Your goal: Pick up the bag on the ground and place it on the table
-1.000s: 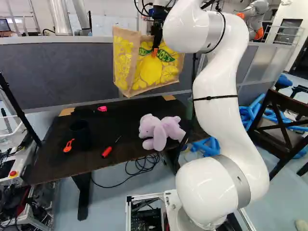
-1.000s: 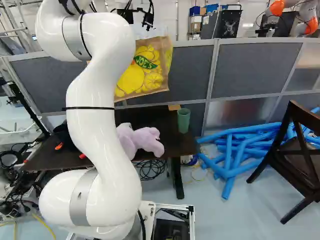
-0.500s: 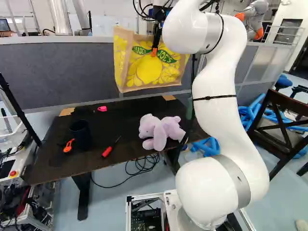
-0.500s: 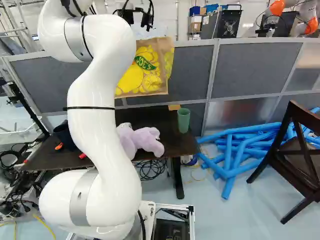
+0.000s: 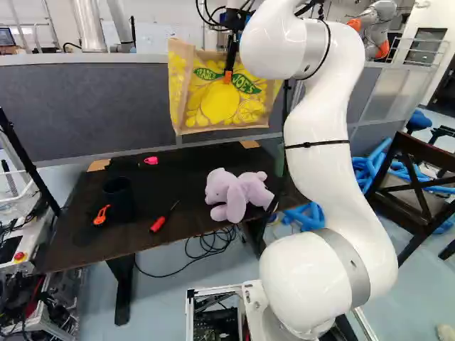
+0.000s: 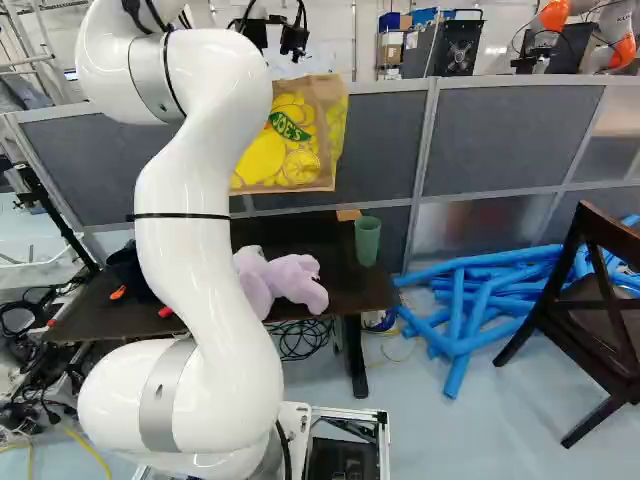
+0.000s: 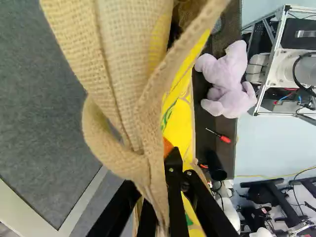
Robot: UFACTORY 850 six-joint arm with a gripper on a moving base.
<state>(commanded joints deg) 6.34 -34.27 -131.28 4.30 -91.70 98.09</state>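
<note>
On the L side of the left base view, the table (image 5: pixel 146 188) carries a black cup (image 5: pixel 119 199) and an orange tool (image 5: pixel 101 215) at its near side; then come a small pink item (image 5: pixel 151 160) and a red screwdriver (image 5: pixel 158 224).

Next, above the table's far part, is the bag (image 5: pixel 220 106). It hangs in the air, w/ bottom well apart from the tabletop. The gripper (image 5: pixel 228 74) is clamped on its upper part, cloth pressed b/w the fingers; in the wrist view the loose handle folds beside them.

The bag looks soft, of coarse woven cloth: prob. light, if nothing is inside (contents I can't see), not very slippery & not fragile. The top hem w/ handles is the right place to hold, b/c the walls would fold. It may swing, so pls lower slowly. The bottom prob. won't stand alone; the bag may tip when released.

To the R, the purple plush toy (image 5: pixel 238 194) lies near the front edge & the green cup (image 6: pixel 367 241) at the right end. IMO, the free middle-back area is the better landing place, w/o pushing the cup off.
</note>
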